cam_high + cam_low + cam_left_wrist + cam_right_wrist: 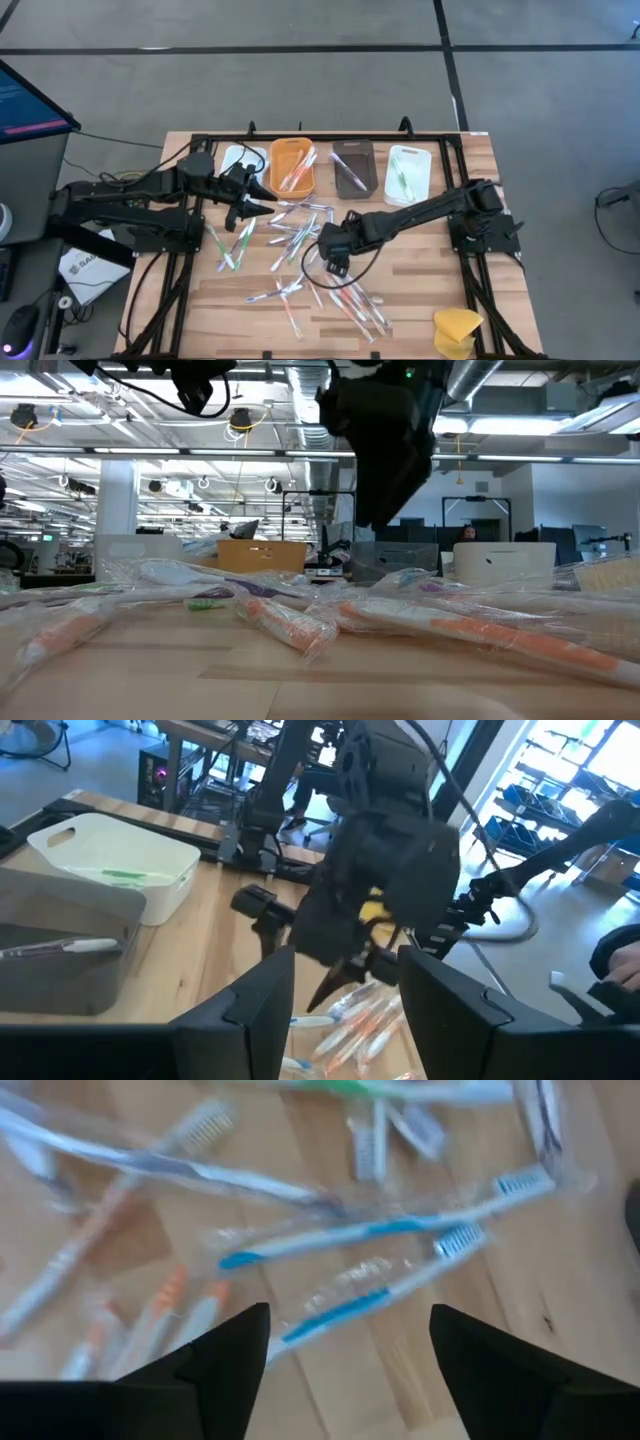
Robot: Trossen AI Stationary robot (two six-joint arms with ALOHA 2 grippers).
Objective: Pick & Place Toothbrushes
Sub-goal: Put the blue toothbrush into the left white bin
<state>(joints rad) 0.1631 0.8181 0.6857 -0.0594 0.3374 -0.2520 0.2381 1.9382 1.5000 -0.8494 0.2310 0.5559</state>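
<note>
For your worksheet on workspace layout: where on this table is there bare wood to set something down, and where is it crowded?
Bare wood lies between the toothbrushes and the yellow sponge, below the white tray. The centre is crowded, with both grippers over the pile.

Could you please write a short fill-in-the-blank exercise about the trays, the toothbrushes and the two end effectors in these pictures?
1. The tray that holds several toothbrushes between the white and grey trays is ____ in colour.
2. The right end effector hangs over the loose toothbrushes with its fingers ____.
3. The white tray at the right end of the row holds a toothbrush with a ____ handle.
4. The yellow sponge-like lump lies near the table's front ____ corner.

Missing words: orange; open; green; right
</note>
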